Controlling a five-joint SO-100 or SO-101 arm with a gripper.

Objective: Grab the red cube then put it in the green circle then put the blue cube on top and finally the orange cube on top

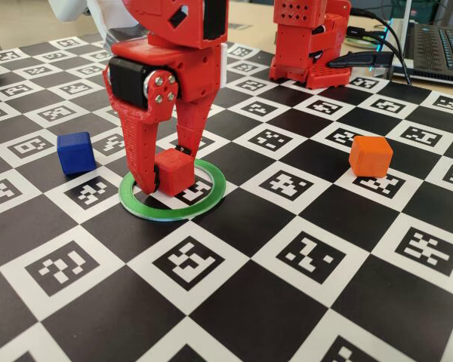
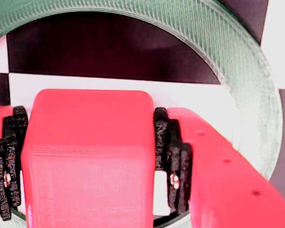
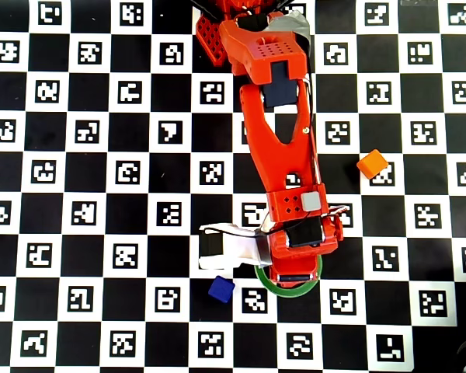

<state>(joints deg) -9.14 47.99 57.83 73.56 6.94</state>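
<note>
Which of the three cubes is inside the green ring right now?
The red cube, gripped by the hand within the green circle. The blue cube and orange cube sit outside on the checkered board.

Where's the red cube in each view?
Fixed view: red cube left of centre, between the claw fingers, inside the green ring.
Wrist view: red cube fills the lower left, pinched between the black pads.
Overhead view: not visible; the arm covers it above the ring.
Shared landmark: the green ring, in all three.
</note>
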